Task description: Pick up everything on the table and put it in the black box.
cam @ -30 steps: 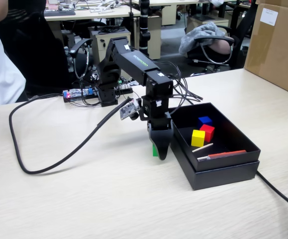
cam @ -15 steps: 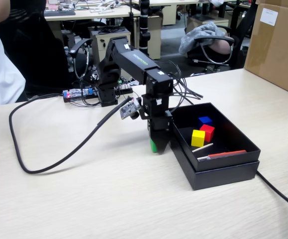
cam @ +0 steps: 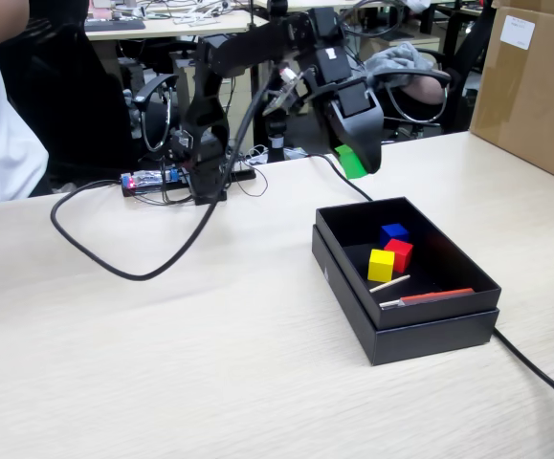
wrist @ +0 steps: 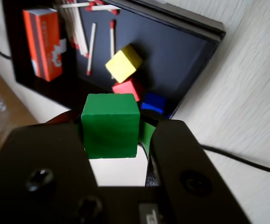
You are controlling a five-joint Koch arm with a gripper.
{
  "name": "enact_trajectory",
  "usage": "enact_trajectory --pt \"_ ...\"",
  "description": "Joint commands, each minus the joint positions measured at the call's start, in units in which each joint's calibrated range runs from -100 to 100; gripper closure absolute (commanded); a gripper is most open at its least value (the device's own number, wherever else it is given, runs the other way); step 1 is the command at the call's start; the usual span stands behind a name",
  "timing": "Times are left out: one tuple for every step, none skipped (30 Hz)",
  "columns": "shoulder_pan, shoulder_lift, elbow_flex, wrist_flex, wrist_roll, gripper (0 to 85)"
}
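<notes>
**Green cube held in the air above the black box**

A green cube (cam: 351,161) is clamped between the two jaws of the robot's gripper (cam: 361,163), lifted well clear of the table (cam: 210,354). In the wrist view the green cube (wrist: 110,125) fills the gap between the dark jaws of the gripper (wrist: 111,135), which press on its left and right sides.

Below and slightly nearer the camera in the fixed view sits the black box (cam: 430,330), a shallow open box resting on the pale wood-grain table. Inside it lie three cubes close together: a yellow cube (cam: 381,265), a red cube (cam: 400,253) just behind it, and a blue cube (cam: 394,232) beyond that. The wrist view shows the same three, the yellow cube (wrist: 123,63), red cube (wrist: 129,88) and blue cube (wrist: 153,102), on the box floor (wrist: 181,56).

Also in the box are a matchbox (wrist: 42,43) and several loose matches (wrist: 92,49). A black cable (cam: 114,263) curves across the table from the arm's base. A brown carton (cam: 533,86) stands at the far right of the fixed view.
</notes>
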Motion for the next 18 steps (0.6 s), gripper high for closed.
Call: enact_trajectory --pt "0.9 5.1 4.6 0.0 -0.6 74.5" --pt "1.1 7.1 4.7 0.1 -0.6 74.5" --pt "1.2 9.5 4.7 0.1 -0.5 74.5" --pt "1.3 11.7 4.7 0.0 -0.4 74.3" --pt "1.4 14.6 4.7 0.1 -0.4 74.3" --pt "1.4 17.6 4.9 0.3 -0.4 74.2" --pt "1.4 19.5 5.1 0.3 -0.4 74.2" --pt "1.4 20.9 5.2 0.3 -0.4 74.2" --pt "1.4 22.2 5.4 0.3 -0.3 74.2" --pt "1.4 23.7 5.8 0.3 -0.3 74.2" --pt "1.4 25.3 5.8 0.3 -0.4 72.5" --pt "1.4 25.8 5.6 0.3 -0.4 68.6" --pt "1.4 26.1 5.0 0.3 -0.4 61.4" --pt "1.4 26.2 4.4 0.3 -0.4 56.7" --pt "1.5 26.2 3.9 0.3 -0.4 52.8" --pt "1.5 26.2 3.4 0.3 -0.4 49.6" --pt "1.5 26.0 2.8 0.3 -0.4 45.8" --pt "1.5 25.6 2.3 0.3 -0.4 42.4"
